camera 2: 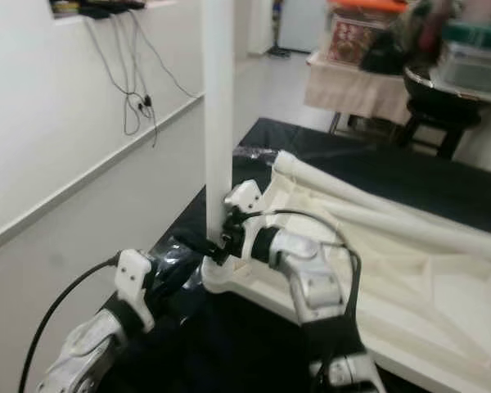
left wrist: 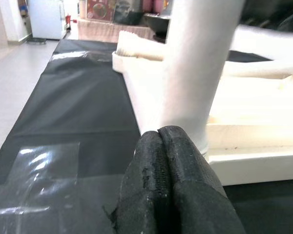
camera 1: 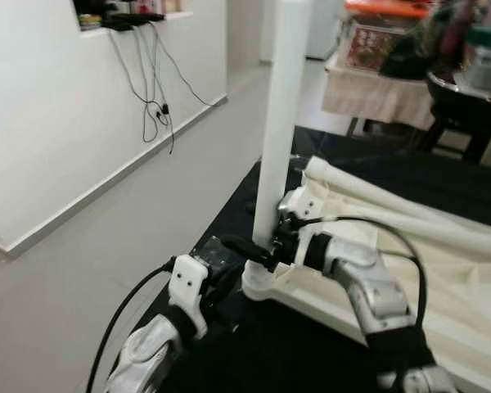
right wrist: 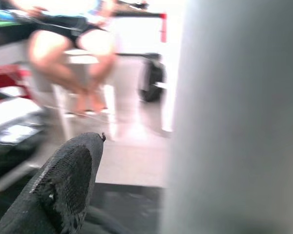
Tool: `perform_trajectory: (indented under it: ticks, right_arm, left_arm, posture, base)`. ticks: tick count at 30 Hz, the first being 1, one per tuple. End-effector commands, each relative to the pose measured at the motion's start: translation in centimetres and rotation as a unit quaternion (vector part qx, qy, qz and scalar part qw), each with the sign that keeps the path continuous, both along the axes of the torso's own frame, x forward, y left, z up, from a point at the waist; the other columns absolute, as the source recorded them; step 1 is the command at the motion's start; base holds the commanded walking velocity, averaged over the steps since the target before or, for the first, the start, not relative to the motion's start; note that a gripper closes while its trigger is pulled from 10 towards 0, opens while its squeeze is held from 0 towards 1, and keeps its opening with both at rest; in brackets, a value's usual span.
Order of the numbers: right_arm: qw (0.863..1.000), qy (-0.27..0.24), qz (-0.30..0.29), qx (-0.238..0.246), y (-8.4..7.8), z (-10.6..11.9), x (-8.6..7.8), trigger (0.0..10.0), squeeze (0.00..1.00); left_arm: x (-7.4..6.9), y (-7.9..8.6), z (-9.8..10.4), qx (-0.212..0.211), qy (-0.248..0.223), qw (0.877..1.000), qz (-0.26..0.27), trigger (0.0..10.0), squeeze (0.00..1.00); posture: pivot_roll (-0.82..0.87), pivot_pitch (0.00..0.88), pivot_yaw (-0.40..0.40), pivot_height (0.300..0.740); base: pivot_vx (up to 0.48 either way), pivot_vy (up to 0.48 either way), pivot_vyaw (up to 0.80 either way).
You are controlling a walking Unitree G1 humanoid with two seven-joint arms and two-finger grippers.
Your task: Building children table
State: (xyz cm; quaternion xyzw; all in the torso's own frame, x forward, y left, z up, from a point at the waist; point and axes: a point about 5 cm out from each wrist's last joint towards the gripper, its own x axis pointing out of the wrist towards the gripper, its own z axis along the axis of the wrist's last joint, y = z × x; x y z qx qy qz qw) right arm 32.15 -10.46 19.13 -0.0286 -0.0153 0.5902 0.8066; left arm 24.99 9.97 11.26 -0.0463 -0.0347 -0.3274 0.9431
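Table leg (camera 1: 280, 123): white tube standing upright in the near-left corner socket of the overturned white tabletop (camera 1: 442, 286), which lies on a black-covered table
Spare legs (camera 1: 393, 205): two more white tubes lying across the tabletop's underside
Left gripper (camera 1: 258, 252): jaws clenched together, empty, tips just short of the base of the upright leg, on its left
Right gripper (camera 1: 284, 229): at the leg's base from the right; one finger (right wrist: 63, 185) beside the tube, jaws' state cannot be told
Surroundings: white wall with hanging cables (camera 1: 151, 90) far left; cluttered counter (camera 1: 376, 90) far right; a seated person (right wrist: 73, 44) in the right wrist view
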Motion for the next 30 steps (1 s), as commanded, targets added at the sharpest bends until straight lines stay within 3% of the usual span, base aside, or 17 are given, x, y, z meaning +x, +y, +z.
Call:
perform_trajectory:
  ticks: [1,2,7,8,16,22,27,28,29,30]
  right_arm:
    - [0.999,0.022,0.042,-0.004,-0.6,-0.8,0.0,10.0,0.00]
    - [0.998,0.036,0.052,-0.001,-1.4,-0.3,1.1,10.0,0.00]
    - [0.997,0.056,0.048,0.003,-1.9,-0.1,2.1,10.0,0.00]
    - [0.997,0.060,0.038,-0.014,-2.2,-0.4,2.6,0.0,0.00]
    - [0.996,0.081,0.034,-0.020,-3.0,-1.2,3.0,0.0,0.00]
    - [0.999,0.040,0.001,-0.020,-4.6,-1.6,1.6,0.0,0.00]
    - [0.998,0.038,-0.044,-0.020,-4.5,-2.3,0.6,0.0,0.00]
    - [0.994,0.056,-0.095,-0.015,-3.7,-3.1,0.2,0.0,0.00]
    - [0.994,0.056,-0.095,-0.015,-3.7,-3.1,0.2,0.0,0.00]
    - [0.954,0.089,-0.284,0.037,-2.2,-4.9,0.0,0.0,0.00]
  left_arm:
    - [0.1,-0.2,-0.3,0.005,0.007,1.000,-0.001,10.0,0.00]
    - [0.2,-0.2,-0.4,0.007,0.008,1.000,0.000,10.0,0.00]
    - [0.2,-0.2,-0.4,0.008,0.007,1.000,0.001,10.0,0.00]
    - [0.3,-0.2,-0.4,0.008,0.008,1.000,0.001,10.0,0.00]
    - [0.2,-0.2,-0.4,0.009,0.010,1.000,-0.001,10.0,0.00]
    - [0.1,-0.1,-0.3,0.007,0.009,1.000,0.000,10.0,0.00]
    - [0.0,0.0,-0.2,0.006,0.009,1.000,-0.001,10.0,0.00]
    - [-0.1,0.1,-0.2,0.006,0.010,1.000,-0.003,10.0,0.00]
    - [-0.1,0.1,-0.2,0.006,0.010,1.000,-0.003,10.0,0.00]
    - [-0.1,0.3,-0.1,0.005,0.011,1.000,-0.004,10.0,0.00]
  posture:
    - [0.02,0.000,-0.082,0.740]
    - [0.03,0.000,-0.084,0.740]
    - [0.03,0.000,-0.083,0.740]
    - [0.03,0.000,-0.081,0.740]
    - [0.04,0.000,-0.078,0.740]
    - [0.02,0.000,-0.058,0.740]
    - [0.01,0.000,-0.055,0.740]
    - [0.01,0.000,-0.056,0.740]
    - [0.01,0.000,-0.056,0.740]
    - [0.00,0.000,-0.050,0.740]
  base:
    - [0.000,0.000,0.00]
    - [0.000,0.000,0.00]
    - [0.000,0.000,0.00]
    - [0.000,0.000,0.00]
    - [0.000,0.000,0.00]
    - [0.000,0.000,0.00]
    - [0.000,0.000,0.00]
    - [0.000,0.000,0.00]
    - [0.000,0.000,0.00]
    - [0.000,0.000,0.00]
